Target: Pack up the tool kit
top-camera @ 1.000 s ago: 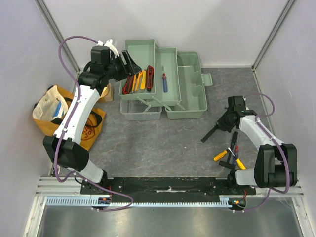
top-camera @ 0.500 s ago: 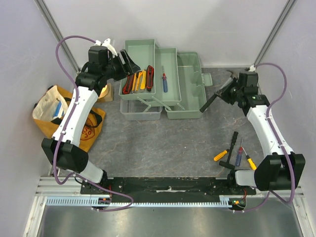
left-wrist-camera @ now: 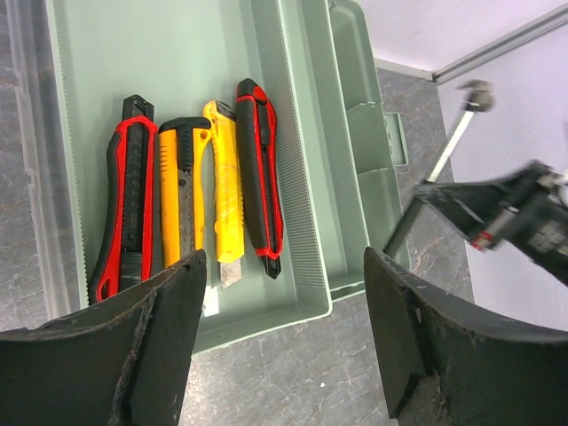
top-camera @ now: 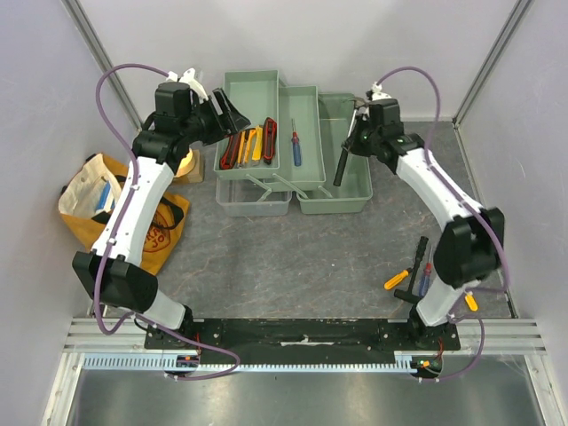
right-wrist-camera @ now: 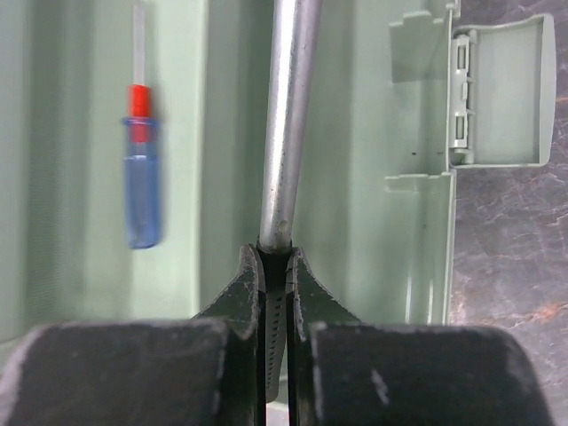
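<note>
While right pincer (right-wrist-camera: 273,264) clamps black-handled tool (right-wrist-camera: 286,115) above toolbox (top-camera: 353,191), left pincer (left-wrist-camera: 284,266) gapes over knives (left-wrist-camera: 182,204)

A robotics lab cell.
I see white panel walls (top-camera: 311,40), aluminium frame posts (top-camera: 93,44), a mounting rail (top-camera: 266,362).

Nothing legible appears anywhere: no word, brand or number. The yellow-orange cloth bag (top-camera: 164,235) carries a round dark-red print, too small to read. Any marking on the utility knives (left-wrist-camera: 186,191), just ahead of the fingers (left-wrist-camera: 151,355) of the left gripper (left-wrist-camera: 280,262), is too blurred to make out.
</note>
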{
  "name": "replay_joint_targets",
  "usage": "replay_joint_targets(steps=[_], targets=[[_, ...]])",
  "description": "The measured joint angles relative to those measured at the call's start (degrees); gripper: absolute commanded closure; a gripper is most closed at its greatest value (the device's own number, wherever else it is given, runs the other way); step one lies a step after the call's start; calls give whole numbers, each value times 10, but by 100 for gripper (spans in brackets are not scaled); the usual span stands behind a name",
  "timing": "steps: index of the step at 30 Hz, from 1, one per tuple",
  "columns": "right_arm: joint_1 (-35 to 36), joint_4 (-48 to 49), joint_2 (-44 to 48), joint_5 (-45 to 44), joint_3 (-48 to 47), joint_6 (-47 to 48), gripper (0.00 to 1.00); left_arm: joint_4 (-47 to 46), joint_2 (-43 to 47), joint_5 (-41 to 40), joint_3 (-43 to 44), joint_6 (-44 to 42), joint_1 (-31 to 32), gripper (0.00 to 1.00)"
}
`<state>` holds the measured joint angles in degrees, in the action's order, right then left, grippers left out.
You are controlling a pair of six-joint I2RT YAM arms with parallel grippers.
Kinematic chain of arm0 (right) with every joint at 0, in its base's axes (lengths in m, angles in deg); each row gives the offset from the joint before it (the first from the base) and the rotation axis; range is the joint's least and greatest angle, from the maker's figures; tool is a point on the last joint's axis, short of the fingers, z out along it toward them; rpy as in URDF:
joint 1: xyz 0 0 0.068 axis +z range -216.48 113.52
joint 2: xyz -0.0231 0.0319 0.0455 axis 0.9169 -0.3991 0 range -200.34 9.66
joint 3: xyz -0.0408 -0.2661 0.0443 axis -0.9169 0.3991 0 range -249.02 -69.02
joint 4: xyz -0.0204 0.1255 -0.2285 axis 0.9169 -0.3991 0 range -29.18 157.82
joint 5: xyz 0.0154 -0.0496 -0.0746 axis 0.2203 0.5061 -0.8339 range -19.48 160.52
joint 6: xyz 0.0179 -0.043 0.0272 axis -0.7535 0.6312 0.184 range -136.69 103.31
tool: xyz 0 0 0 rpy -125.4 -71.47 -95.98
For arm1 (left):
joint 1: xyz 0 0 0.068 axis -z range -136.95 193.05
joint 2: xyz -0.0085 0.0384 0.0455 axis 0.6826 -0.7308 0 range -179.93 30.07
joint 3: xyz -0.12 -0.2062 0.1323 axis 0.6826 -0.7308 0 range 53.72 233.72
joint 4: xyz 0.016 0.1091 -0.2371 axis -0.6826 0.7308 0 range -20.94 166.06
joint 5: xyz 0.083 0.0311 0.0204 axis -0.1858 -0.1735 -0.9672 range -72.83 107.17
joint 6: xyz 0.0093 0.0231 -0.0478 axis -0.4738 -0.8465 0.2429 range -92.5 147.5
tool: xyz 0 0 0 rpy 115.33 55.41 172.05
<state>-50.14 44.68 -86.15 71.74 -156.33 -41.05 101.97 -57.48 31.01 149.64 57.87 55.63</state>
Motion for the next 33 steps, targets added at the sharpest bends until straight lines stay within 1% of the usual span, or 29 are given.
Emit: replay_joint_targets(steps=[6,12,16,19,22,25,28,30,33], targets=[[3,-16,-121,-29,-44,46,100,0,14,-1,0,0,-1,23],[12,-27,-193,-33,-79,71,100,0,18,-1,0,0,-3,23],[25,-32,-242,-34,-116,72,100,0,18,-1,0,0,-3,23],[34,-36,-266,-35,-127,71,100,1,18,-1,0,-1,-3,23],[41,-43,-292,-35,-142,68,96,1,18,-1,0,-1,-3,23],[45,-49,-315,-36,-159,65,89,1,18,-1,0,-1,-4,23],[46,-75,-332,-46,-183,58,75,2,18,-1,0,-1,-5,23],[47,-92,-336,-59,-196,56,68,2,18,-1,0,-1,-6,23],[48,-118,-336,-82,-216,51,65,4,18,-1,0,-1,-7,23]])
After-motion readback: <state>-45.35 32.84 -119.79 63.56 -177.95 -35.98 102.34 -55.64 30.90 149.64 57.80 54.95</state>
